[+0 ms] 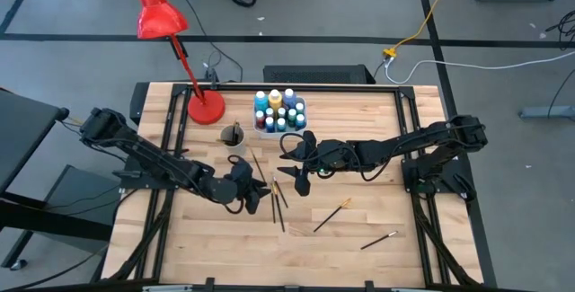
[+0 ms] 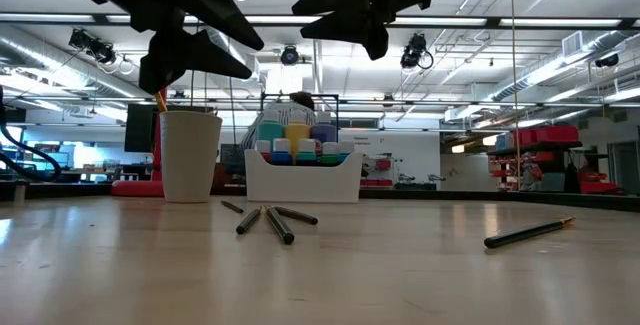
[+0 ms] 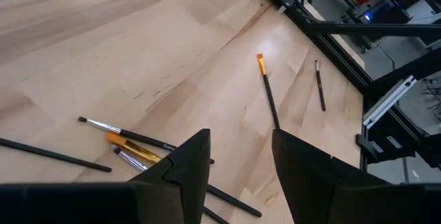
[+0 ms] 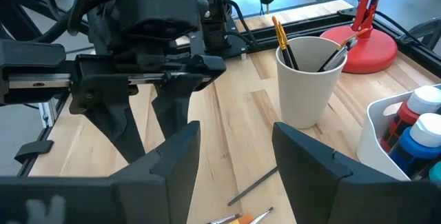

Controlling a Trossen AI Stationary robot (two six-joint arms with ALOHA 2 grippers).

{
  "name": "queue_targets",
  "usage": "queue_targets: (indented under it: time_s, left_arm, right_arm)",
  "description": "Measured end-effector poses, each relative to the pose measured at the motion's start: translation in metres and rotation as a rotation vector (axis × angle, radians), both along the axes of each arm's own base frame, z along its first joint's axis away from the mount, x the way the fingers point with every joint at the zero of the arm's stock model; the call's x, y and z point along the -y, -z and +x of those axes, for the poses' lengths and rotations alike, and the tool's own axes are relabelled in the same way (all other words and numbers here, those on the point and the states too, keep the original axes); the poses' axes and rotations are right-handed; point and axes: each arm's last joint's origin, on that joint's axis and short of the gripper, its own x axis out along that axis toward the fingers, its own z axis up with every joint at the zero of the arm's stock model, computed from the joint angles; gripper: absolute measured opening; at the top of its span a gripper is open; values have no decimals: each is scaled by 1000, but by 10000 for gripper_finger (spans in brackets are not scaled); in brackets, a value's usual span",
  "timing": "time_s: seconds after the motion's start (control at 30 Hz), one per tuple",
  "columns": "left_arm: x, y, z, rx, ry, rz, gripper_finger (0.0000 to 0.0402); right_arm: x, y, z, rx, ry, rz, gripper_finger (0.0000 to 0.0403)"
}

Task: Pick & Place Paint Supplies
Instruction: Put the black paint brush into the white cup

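Note:
Both grippers hover open and empty above the table's middle. My left gripper (image 1: 260, 190) (image 3: 241, 145) is over a cluster of thin dark paintbrushes (image 1: 275, 195) (image 3: 138, 145) lying flat on the wood. My right gripper (image 1: 294, 162) (image 4: 236, 138) is just beyond them, facing the left gripper. A white tray (image 1: 279, 128) (image 2: 303, 175) near the far edge holds several upright paint bottles (image 1: 277, 110). A white cup (image 1: 234, 137) (image 4: 308, 79) beside it has brushes standing in it. Two more brushes (image 1: 332, 216) (image 1: 379, 240) lie toward the near right.
A red desk lamp stands with its base (image 1: 206, 107) left of the cup and its shade (image 1: 158, 15) leaning past the far edge. Black rails (image 1: 413, 148) run along the table's sides. Bare wood (image 1: 207, 247) lies near the front edge.

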Motion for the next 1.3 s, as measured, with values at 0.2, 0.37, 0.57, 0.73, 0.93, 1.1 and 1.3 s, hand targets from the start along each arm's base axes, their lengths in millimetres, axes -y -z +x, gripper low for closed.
queue_targets:
  time_s: [0.2,0.37,0.57,0.73,0.93,1.1,1.3]
  left_arm:
    - [0,0,0,4,-13,8,164]
    - [-1,0,0,10,-39,23,164]
    - [0,0,0,-5,12,58,164]
    - [0,0,0,-12,35,100,164]
    - [1,0,0,-21,71,78,164]
    - [1,1,0,-28,88,72,164]
    - [1,1,0,-28,88,72,164]
  right_arm:
    - [0,0,0,0,0,0,188]
    - [0,-2,1,25,0,3,188]
    - [-4,-4,1,32,-134,74,188]
    - [-5,2,-2,-37,-178,-20,188]
    - [-1,5,-17,-195,-127,28,188]
    - [0,0,-47,-405,-120,177,188]
    - [-13,8,-76,-684,-173,280,188]
